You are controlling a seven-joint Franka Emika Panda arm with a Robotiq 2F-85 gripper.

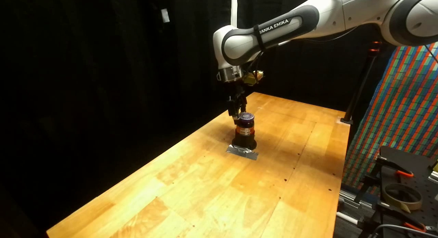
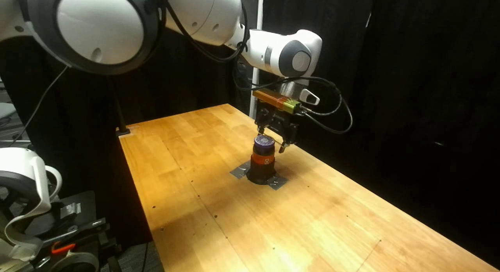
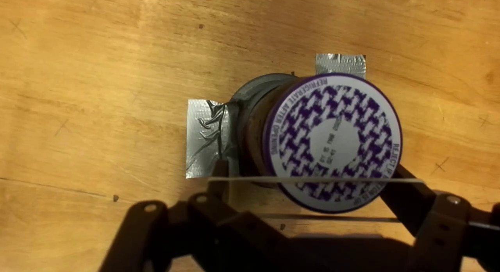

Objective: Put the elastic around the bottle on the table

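Pointing parted fingers down, elastic taut.

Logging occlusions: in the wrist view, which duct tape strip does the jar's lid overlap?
The upper strip: the purple-and-white lid hides its lower end; it misses the left strip.

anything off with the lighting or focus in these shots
In both exterior views, the table glares near the bottom edge and the black curtain swallows detail; in the wrist view, the silver tape shines, the bottle lid looks fairly sharp, and the gripper is dark and soft-edged.
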